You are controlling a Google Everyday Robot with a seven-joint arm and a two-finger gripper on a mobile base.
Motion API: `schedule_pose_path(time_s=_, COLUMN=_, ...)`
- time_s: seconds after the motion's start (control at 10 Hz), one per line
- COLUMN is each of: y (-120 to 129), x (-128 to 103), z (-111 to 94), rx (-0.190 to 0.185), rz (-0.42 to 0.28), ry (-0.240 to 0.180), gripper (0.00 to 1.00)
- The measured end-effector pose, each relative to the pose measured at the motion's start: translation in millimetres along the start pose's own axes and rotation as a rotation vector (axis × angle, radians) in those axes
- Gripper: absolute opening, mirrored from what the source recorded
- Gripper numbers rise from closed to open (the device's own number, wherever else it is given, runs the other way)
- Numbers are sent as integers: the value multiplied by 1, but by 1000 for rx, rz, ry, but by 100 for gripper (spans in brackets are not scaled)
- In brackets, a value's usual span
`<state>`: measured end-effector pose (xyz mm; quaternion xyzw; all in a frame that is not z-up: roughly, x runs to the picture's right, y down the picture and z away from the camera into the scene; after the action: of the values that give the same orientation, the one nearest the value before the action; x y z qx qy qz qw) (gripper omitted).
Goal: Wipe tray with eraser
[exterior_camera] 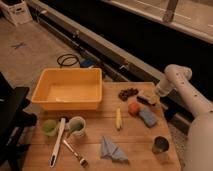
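Note:
The yellow tray (67, 103) stands at the back left of the wooden table, nothing in it. The eraser (146, 98), a tan block with a dark strip, lies at the back right of the table, apart from the tray. My gripper (153, 95) comes down from the white arm on the right and sits above the eraser, shut. The eraser still rests on the table top.
A dark grape cluster (128, 93), an orange fruit (133, 108), a blue pad (148, 118) and a banana (118, 119) lie near the eraser. In front are a blue cloth (112, 150), two green cups (49, 126), a brush, a fork (57, 142) and a dark can (160, 145).

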<state>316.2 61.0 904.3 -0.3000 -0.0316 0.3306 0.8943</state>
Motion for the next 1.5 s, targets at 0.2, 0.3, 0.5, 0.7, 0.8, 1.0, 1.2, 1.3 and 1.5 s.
schedule_pose_path(time_s=0.2, y=8, x=-26, z=-36, rx=28, rz=-61, ry=-49, gripper=0)
schedule_pose_path(time_s=0.3, y=13, x=-37, z=-49, rx=34, rz=-88, ry=-69, gripper=0)
schedule_pose_path(time_s=0.5, y=40, x=-81, z=-70, rx=36, rz=-183, ry=-128, gripper=0)
schedule_pose_path(time_s=0.7, y=70, x=-121, z=-78, rx=20, rz=-272, ry=-169, gripper=0)
schedule_pose_path(time_s=0.8, y=91, x=-145, z=-78, rx=-1, rz=-331, ry=-187, gripper=0)
schedule_pose_path(time_s=1.0, y=134, x=-180, z=-75, rx=-33, rz=-468, ry=-196, gripper=0)
schedule_pose_path(time_s=1.2, y=157, x=-194, z=-76, rx=-37, rz=-546, ry=-192, gripper=0)
schedule_pose_path(time_s=1.3, y=158, x=-195, z=-76, rx=-37, rz=-549, ry=-192, gripper=0)
schedule_pose_path(time_s=1.5, y=157, x=-193, z=-77, rx=-36, rz=-546, ry=-192, gripper=0)
